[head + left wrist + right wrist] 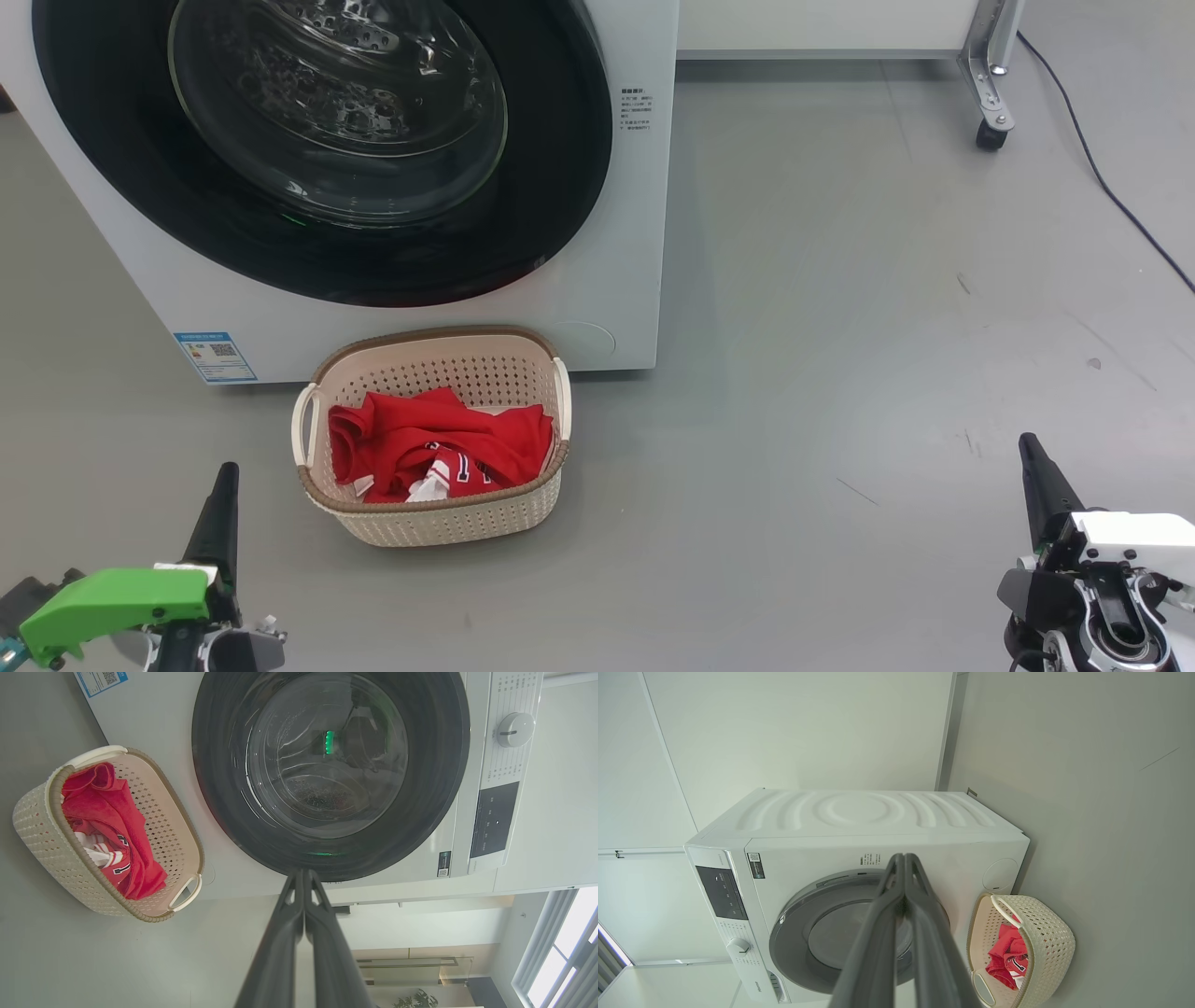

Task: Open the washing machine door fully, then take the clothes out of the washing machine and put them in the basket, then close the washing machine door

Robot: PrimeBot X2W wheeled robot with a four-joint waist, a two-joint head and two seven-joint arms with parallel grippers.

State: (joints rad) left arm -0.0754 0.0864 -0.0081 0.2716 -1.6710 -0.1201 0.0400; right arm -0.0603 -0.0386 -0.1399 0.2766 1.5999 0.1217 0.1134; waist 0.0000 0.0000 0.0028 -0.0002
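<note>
One basket (439,525), one washing machine (627,280), one door (560,187).

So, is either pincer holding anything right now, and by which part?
Nothing is held. The left pincer and the right pincer are both shut with nothing between them; the clothes lie in the basket.

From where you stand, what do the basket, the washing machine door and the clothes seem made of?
The basket: probably moulded plastic, matte cream, with regular punched holes. The washing machine door: glossy black rim, perhaps plastic, around a clear glass-like bowl showing reflections. The clothes: soft matte red fabric, crumpled in folds.
</note>
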